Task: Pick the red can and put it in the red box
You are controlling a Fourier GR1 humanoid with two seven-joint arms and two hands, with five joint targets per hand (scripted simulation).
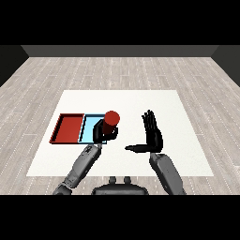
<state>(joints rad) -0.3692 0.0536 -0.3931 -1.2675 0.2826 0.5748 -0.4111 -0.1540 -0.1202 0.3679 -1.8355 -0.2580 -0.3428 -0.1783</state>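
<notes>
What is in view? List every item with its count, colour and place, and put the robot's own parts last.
red can: one, red, held by the left hand above the right edge of the light blue tray.
red tray: one, red, left part of the table, side by side with the light blue tray.
light blue tray: one, light blue, directly right of the red tray.
table: one, white, under both trays.
floor: light wood planks, around the table.
left hand: one, black on a grey forearm, curled round the can.
right hand: one, black on a grey forearm, fingers straight, right of the can, holding nothing.
</notes>
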